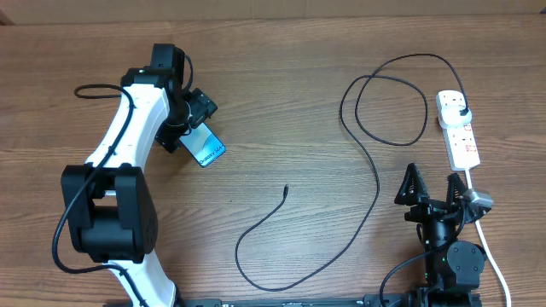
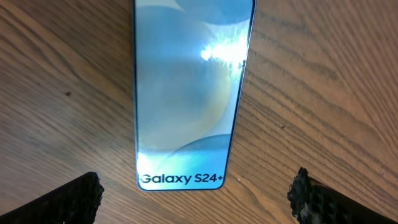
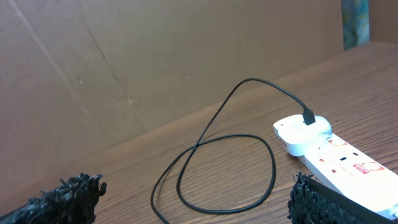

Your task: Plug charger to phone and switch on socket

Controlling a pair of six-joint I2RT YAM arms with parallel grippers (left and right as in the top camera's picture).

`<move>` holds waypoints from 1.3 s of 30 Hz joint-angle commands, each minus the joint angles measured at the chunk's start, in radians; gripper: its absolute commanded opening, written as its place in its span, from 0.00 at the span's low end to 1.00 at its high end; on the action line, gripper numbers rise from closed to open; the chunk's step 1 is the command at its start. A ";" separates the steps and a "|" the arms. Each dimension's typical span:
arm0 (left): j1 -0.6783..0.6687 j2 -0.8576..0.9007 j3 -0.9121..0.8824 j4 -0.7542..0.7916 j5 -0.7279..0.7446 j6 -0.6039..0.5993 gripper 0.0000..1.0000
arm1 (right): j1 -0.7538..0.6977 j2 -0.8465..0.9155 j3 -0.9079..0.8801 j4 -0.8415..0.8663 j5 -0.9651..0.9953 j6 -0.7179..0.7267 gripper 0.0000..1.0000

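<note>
Left gripper (image 2: 198,198) is spread wide over the phone (image 2: 186,93) at its "Galaxy S24+" end, with gaps on both sides, well in from the left edge of the desk (image 1: 281,94) and with bare wood all around. Right gripper (image 1: 433,183) is spread too, holding nothing, near the front-right corner, socket (image 1: 458,128) just beyond along the right edge. Charger (image 1: 375,183) is plugged into the socket, its loose tip mid-desk, well apart from the phone.

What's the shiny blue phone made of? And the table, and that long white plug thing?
The slim blue-screened phone looks glass-fronted: it is glossy, with a bright glare spot. The brown table looks like wood or a wood-look laminate, with matte grain lines. The white elongated power strip seems to be smooth hard plastic with a slight shine.
</note>
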 commanded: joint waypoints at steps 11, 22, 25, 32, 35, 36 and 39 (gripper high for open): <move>0.000 0.064 -0.008 -0.017 0.018 -0.026 1.00 | -0.003 -0.008 -0.010 0.003 0.009 -0.008 1.00; -0.007 0.081 0.110 -0.119 -0.010 -0.016 1.00 | -0.003 -0.008 -0.010 0.003 0.009 -0.007 1.00; -0.007 0.106 0.110 -0.120 -0.013 -0.016 1.00 | -0.003 -0.008 -0.010 0.003 0.009 -0.007 1.00; -0.032 0.180 0.110 -0.113 -0.016 -0.016 1.00 | -0.003 -0.008 -0.010 0.003 0.009 -0.008 1.00; -0.033 0.196 0.111 -0.097 -0.017 -0.016 1.00 | -0.003 -0.008 -0.010 0.003 0.009 -0.008 1.00; -0.033 0.197 0.111 -0.090 -0.019 -0.015 1.00 | -0.003 -0.008 -0.010 0.003 0.009 -0.007 1.00; -0.031 0.198 0.111 -0.086 -0.032 -0.014 1.00 | -0.003 -0.008 -0.010 0.003 0.009 -0.008 1.00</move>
